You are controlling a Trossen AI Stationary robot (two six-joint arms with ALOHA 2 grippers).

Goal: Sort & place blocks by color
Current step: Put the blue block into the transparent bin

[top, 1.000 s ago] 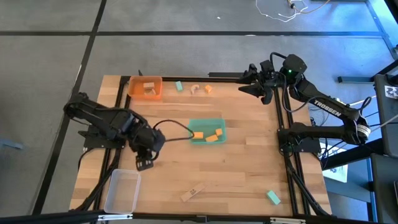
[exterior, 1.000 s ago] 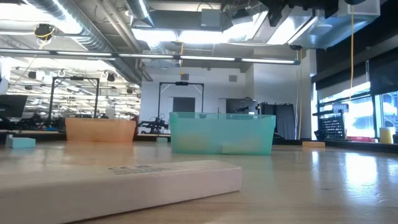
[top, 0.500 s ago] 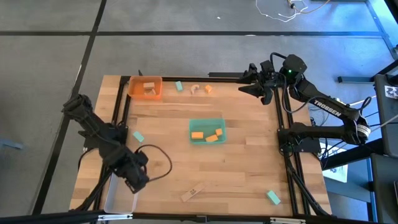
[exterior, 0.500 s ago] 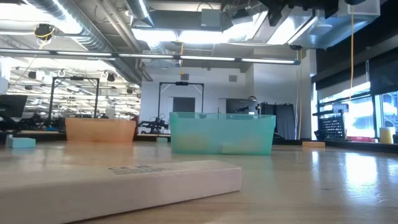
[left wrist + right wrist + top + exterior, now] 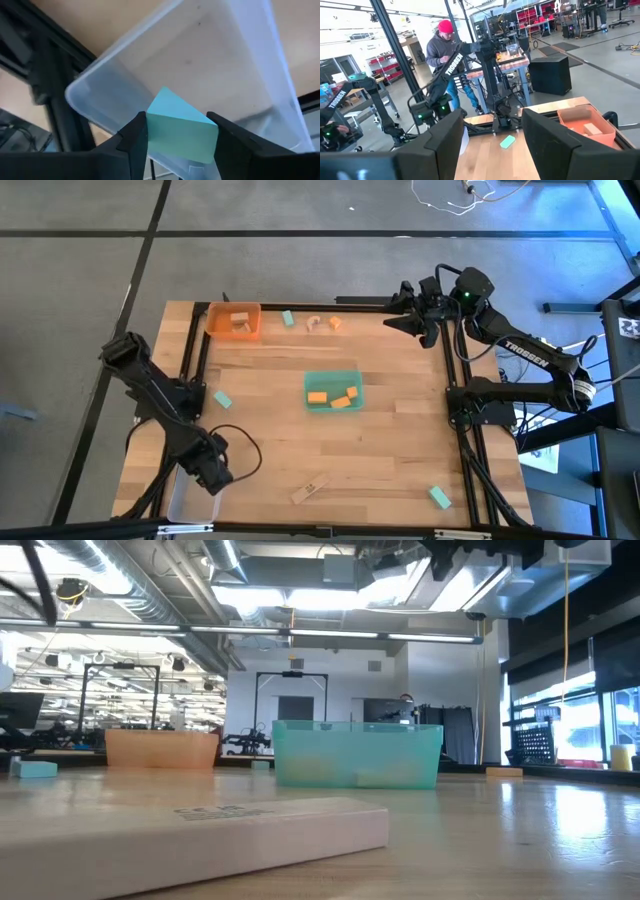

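L gripper (image 5: 176, 131) over clear tray (image 5: 180, 495), clamped on mint block (image 5: 181, 129); tray sits at near-left table corner. Green tray (image 5: 333, 391) mid-table w/ orange blocks (image 5: 332, 399) inside. From green tray: orange tray (image 5: 233, 320) w/ wood block (image 5: 240, 324) at far left; loose mint block (image 5: 222, 399) to left; wood plank (image 5: 309, 490) on near side; another mint block (image 5: 439, 497) near-right. R gripper (image 5: 490, 145) parked over far-right table edge, fingers apart, empty. Person in red cap (image 5: 445, 47) beyond table.

Mint-green block (image 5: 181, 131) between fingers (image 5: 134, 145), seemingly above clear tray (image 5: 200, 65)
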